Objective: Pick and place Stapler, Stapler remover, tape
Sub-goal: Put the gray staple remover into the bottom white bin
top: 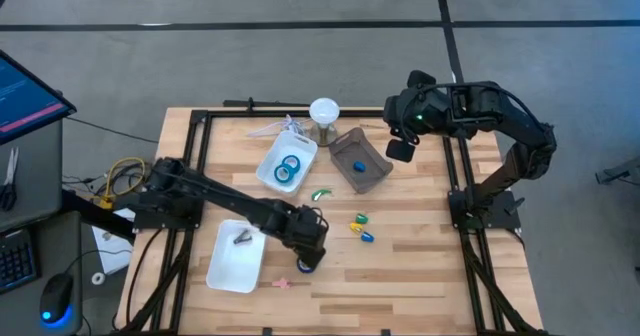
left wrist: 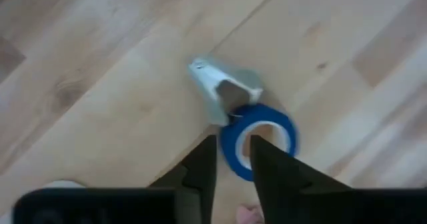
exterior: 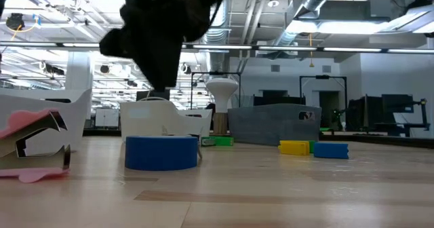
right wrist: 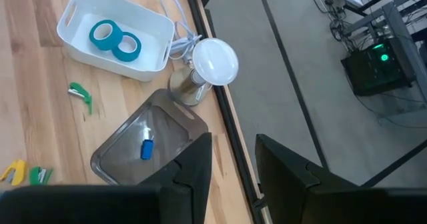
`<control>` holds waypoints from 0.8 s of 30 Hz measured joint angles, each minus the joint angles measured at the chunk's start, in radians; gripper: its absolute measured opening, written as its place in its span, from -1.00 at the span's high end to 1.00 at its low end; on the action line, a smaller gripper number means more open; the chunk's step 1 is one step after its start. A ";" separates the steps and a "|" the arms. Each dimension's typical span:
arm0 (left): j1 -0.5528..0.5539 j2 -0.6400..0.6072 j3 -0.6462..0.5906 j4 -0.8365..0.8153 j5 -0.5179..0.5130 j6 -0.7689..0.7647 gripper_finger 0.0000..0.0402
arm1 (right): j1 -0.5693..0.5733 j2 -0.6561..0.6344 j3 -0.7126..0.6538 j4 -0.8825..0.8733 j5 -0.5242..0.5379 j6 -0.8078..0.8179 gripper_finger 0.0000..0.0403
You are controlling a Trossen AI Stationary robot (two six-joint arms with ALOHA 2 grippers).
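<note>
A blue tape roll (left wrist: pixel 259 139) lies flat on the table, also in the low view (exterior: pixel 161 152) and in the high view (top: pixel 305 267). A pale grey metal piece (left wrist: pixel 223 91) sits against its far side. My left gripper (left wrist: pixel 233 161) hangs open just above the roll, pointing down, with the roll's wall under the gap between the fingers. The low view shows air between the gripper (exterior: pixel 161 85) and the roll. My right gripper (right wrist: pixel 233 157) waits open, high up to the right of the grey tray (right wrist: pixel 117 154), which holds a small blue stapler (right wrist: pixel 147 149).
A white bin (top: pixel 287 166) holds two blue rolls. Another white bin (top: pixel 237 256) holds a dark metal remover (top: pixel 243 238). A pink remover (top: pixel 283 283) lies near the table's front. Small yellow, green and blue staplers (top: pixel 361 226), a green piece (top: pixel 320 193) and a white lamp-like disc (top: pixel 323 111) stand around.
</note>
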 joint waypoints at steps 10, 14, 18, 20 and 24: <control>0.061 0.039 -0.005 0.010 0.089 0.009 0.31 | 0.000 -0.001 0.000 -0.005 0.000 -0.024 0.46; 0.070 0.068 -0.005 0.010 0.129 0.010 0.30 | 0.000 -0.001 0.000 -0.004 0.000 -0.025 0.46; 0.073 0.097 -0.005 0.015 0.177 0.011 0.30 | 0.000 -0.001 0.000 -0.005 0.000 -0.026 0.46; 0.073 0.104 -0.005 0.017 0.179 0.012 0.30 | 0.000 -0.001 0.000 -0.005 0.000 -0.026 0.46; 0.075 0.102 -0.005 0.037 0.164 0.025 0.33 | 0.000 -0.001 0.000 -0.005 0.000 -0.026 0.46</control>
